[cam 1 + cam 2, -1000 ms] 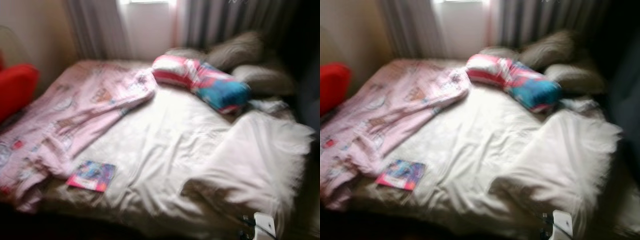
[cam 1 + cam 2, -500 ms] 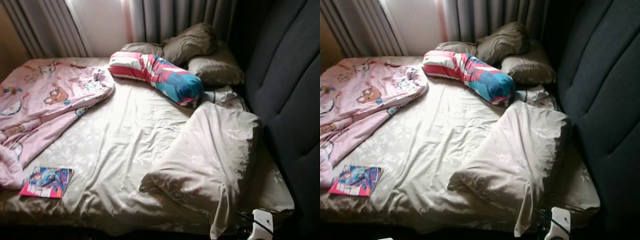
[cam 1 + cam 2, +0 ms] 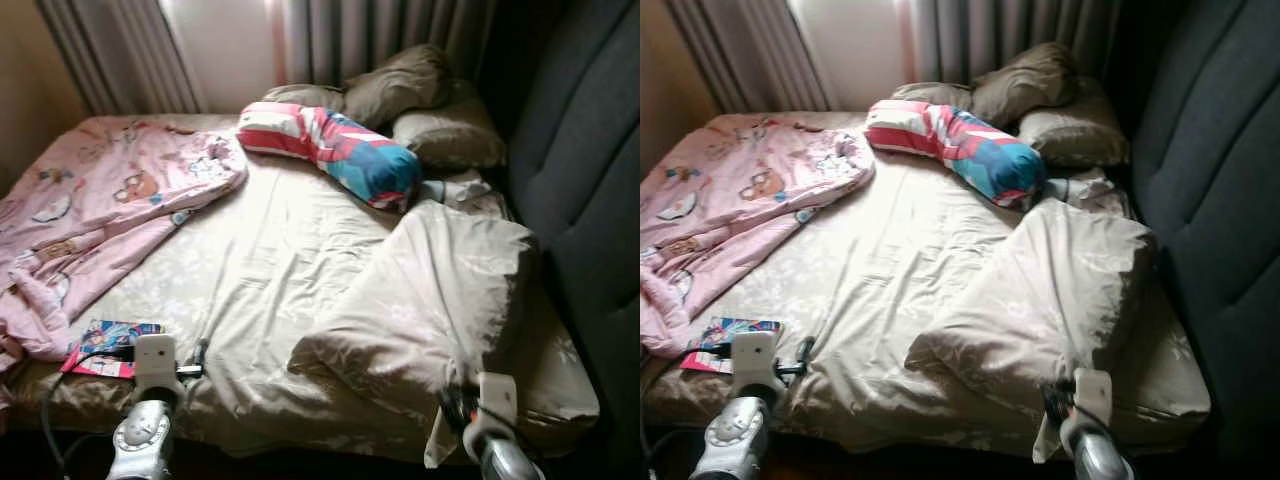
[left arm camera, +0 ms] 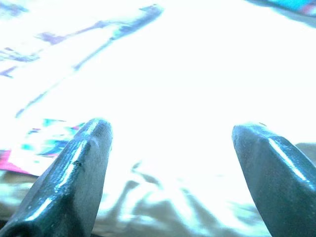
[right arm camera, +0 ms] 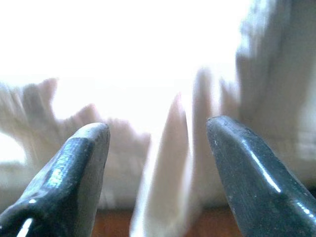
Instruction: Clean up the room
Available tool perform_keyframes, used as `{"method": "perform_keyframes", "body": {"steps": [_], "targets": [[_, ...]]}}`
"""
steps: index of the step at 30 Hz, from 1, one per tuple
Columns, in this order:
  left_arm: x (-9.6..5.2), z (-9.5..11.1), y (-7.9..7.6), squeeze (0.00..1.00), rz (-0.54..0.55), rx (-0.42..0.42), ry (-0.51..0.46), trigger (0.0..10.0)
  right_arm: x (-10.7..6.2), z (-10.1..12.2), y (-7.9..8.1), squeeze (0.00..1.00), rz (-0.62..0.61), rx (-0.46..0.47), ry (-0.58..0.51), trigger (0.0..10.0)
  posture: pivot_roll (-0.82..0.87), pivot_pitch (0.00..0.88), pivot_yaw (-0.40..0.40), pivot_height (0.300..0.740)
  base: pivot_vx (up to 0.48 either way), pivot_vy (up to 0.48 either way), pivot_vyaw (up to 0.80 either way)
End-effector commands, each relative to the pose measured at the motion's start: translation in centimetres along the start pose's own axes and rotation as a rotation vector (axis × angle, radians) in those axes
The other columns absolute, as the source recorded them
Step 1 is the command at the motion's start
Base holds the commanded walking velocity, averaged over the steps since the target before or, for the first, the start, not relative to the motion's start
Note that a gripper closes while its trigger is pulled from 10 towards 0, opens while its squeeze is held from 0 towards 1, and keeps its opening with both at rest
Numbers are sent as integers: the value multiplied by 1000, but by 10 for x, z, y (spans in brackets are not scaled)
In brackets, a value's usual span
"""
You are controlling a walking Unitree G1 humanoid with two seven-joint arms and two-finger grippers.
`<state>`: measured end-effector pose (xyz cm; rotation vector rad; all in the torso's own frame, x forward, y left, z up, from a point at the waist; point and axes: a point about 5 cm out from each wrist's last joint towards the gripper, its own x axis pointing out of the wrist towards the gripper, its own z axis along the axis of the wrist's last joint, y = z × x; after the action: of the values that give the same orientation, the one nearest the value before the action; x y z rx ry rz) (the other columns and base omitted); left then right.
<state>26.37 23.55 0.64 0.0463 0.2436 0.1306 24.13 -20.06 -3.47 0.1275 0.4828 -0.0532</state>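
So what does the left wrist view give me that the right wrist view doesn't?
Left wrist view alone: the colourful book lying on the bed, just beyond one finger of the left gripper.
Right wrist view alone: a hanging fold of the beige cover, straight ahead between the fingers of the right gripper, and a brown strip under the bed edge.
Both: two black fingers spread open and empty, pointing at pale bedding that is badly overexposed.
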Motion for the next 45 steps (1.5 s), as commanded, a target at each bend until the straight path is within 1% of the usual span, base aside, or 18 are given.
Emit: {"method": "perform_keyframes", "body": {"steps": [1, 3, 7, 8, 9, 11, 13, 15, 17, 20, 24, 28, 31, 34, 45], "targets": [[-11, -17, 3, 0, 2, -28, 56, 10000, 2, 11, 0, 0, -11, 11, -68, 10000, -107, 58, 27, 740, 0, 0, 0], [-11, -13, -1, 0, -13, -32, 15, 10000, 1, 16, -3, 0, -43, 18, -119, 10000, -95, 65, 19, 740, 0, 0, 0], [-15, -14, -2, 0, -12, -32, -10, 10000, -1, 18, -6, 0, -74, 14, -156, 10000, -84, 65, 12, 740, 0, 0, 0], [-19, -16, -2, 0, -8, -32, -16, 10000, -2, 19, -7, 0, -86, 18, -170, 10000, -82, 71, 10, 740, 0, 0, 0], [-27, -22, -2, 0, 5, -35, -18, 10000, -5, 16, -10, 0, -105, 35, -178, 10000, -74, 74, 4, 740, 0, 0, 0], [-32, -25, -3, 0, 11, -37, -17, 10000, -8, 11, -13, 0, -115, 40, -162, 10000, -67, 78, -1, 740, 0, 0, 0], [-34, -26, -3, 0, 9, -42, -16, 10000, -10, 6, -14, 0, -124, 42, -148, 10000, -61, 86, -1, 740, 0, 0, 0], [-32, -24, -3, 0, 9, -52, -23, 10000, -12, 0, -16, 0, -131, 39, -120, 10000, -57, 90, 1, 740, 0, 0, 0], [-29, -21, -3, 0, 9, -57, -30, 10000, -12, 0, -15, 0, -135, 44, -120, 10000, -57, 94, 5, 740, 0, 0, 0], [-19, -12, -4, 0, 0, -64, -42, 10000, -11, 2, -19, 0, -166, 62, -121, 10000, -65, 93, 8, 740, 0, 0, 0], [-15, -8, -5, 0, -13, -65, -43, 10000, -10, 4, -20, 0, -178, 71, -118, 10000, -77, 88, 17, 740, 0, 0, 0], [-14, -7, -3, 0, -15, -63, -42, 10000, -10, 1, -20, 0, -183, 78, -96, 10000, -76, 84, 19, 740, 0, 0, -323], [-15, -7, 1, 0, -13, -60, -38, 10000, -11, 0, -20, 0, -189, 79, -96, 10000, -78, 78, 20, 740, 0, 0, -769], [-16, -9, 1, 0, -20, -56, -28, 10000, -11, 0, -20, 0, -186, 79, -104, 10000, -77, 74, 21, 740, 0, 0, 0], [-17, -11, 4, 0, -19, -53, -20, 10000, -7, 4, -16, 0, -163, 72, -97, 10000, -66, 59, 16, 740, 285, 0, 0]]}}
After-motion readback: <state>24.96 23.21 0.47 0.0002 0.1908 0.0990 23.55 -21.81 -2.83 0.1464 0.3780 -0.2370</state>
